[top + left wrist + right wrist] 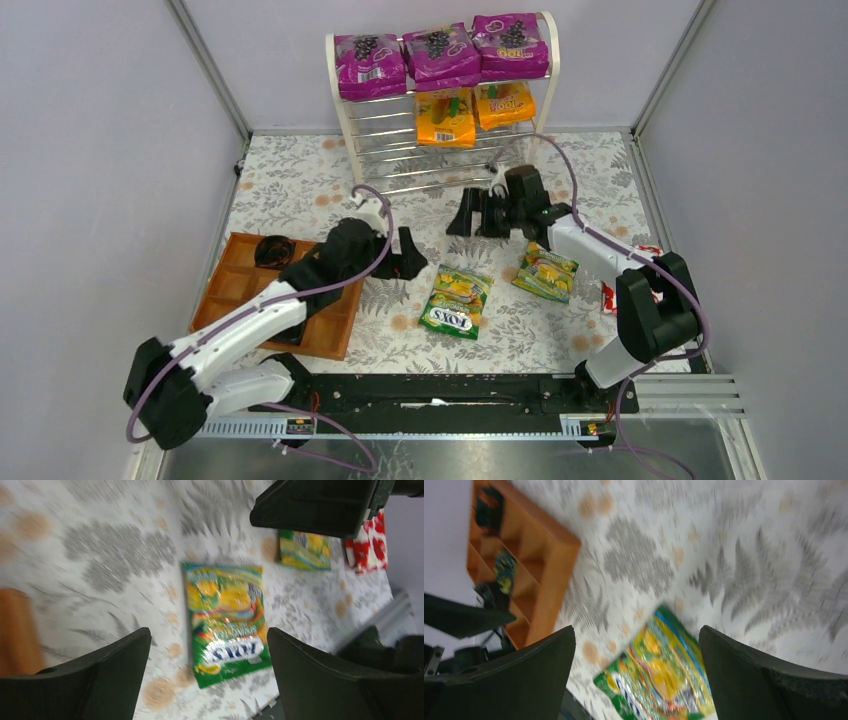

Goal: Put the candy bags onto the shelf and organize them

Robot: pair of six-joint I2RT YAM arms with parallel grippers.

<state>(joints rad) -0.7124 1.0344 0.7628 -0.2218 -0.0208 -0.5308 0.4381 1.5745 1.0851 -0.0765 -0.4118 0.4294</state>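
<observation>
The white shelf [346,135] stands at the back. Three purple candy bags [441,55] lie on its top tier and two orange ones [445,117] on the tier below. Two green-yellow FOXS bags lie on the table: one in the middle [456,300], one to its right [546,271]. My left gripper [410,262] is open and empty, just left of and above the middle bag [227,622]. My right gripper [475,215] is open and empty, hovering in front of the shelf; the middle bag [664,677] shows between its fingers.
A brown wooden compartment tray [325,330] with a black coil [272,250] lies at the left, under my left arm. A red bag with white flowers [608,295] lies at the right, partly hidden by my right arm. Grey walls enclose the table.
</observation>
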